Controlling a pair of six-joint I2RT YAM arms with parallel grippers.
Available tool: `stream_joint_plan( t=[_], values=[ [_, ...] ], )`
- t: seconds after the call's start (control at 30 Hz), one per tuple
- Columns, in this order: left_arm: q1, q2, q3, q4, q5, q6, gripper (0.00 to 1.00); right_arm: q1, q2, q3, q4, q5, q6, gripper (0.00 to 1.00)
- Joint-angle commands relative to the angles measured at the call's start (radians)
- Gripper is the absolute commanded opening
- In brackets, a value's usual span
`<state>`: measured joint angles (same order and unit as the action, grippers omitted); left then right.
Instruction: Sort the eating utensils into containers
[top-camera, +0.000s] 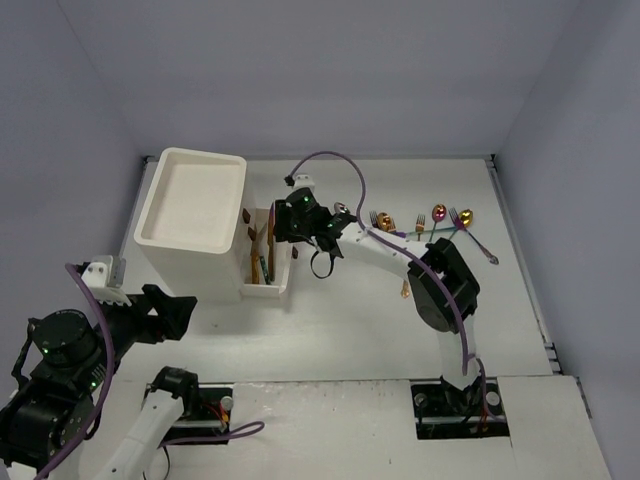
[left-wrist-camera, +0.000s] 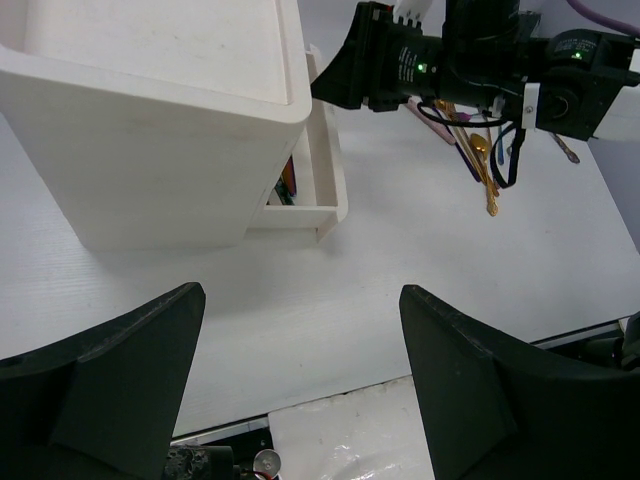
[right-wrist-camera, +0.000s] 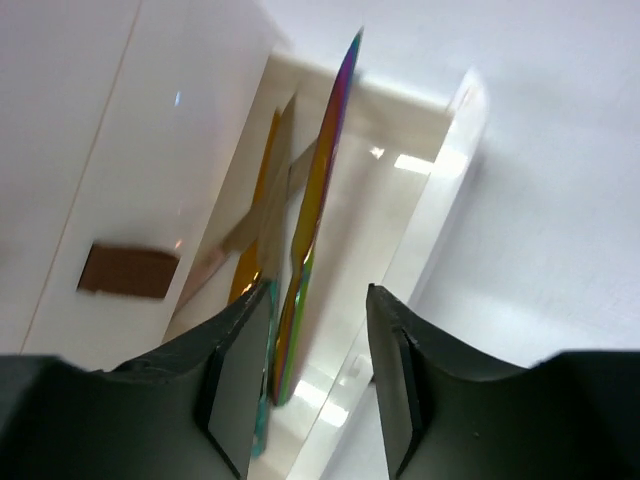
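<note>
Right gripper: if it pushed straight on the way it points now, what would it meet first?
Probably the iridescent utensil lying in the open drawer, which is directly in line with the open right gripper. A gold utensil lies just beside it. Depth is unclear, so the drawer floor may follow closely.

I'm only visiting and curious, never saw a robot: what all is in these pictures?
Drawer unit: one, white, table's far left.
Open drawer: one, white, pulled out sideways from the unit.
Rainbow knife: one, iridescent, inside the open drawer.
Gold utensil: one, beside it in that drawer.
Loose utensils: several, gold and rainbow, table's far right.
Table: one, white.
Left arm: black and white, near left, jaws open.
Right arm: black and white, over the drawer, jaws open.
</note>
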<state>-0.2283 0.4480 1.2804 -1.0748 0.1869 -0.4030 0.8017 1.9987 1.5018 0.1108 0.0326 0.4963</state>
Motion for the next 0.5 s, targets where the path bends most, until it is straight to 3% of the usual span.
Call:
stream_joint_plan(
  t=[0.0, 0.47],
  values=[
    [-0.002, 0.019, 0.009, 0.03, 0.016, -0.016, 0.76, -0.032, 0.045, 0.115, 0.029, 0.011, -0.025, 0.36],
    [-0.002, 0.023, 0.002, 0.032, 0.017, -0.014, 0.76, -0.041, 0.259, 0.325, 0.029, -0.09, 0.028, 0.34]
  ],
)
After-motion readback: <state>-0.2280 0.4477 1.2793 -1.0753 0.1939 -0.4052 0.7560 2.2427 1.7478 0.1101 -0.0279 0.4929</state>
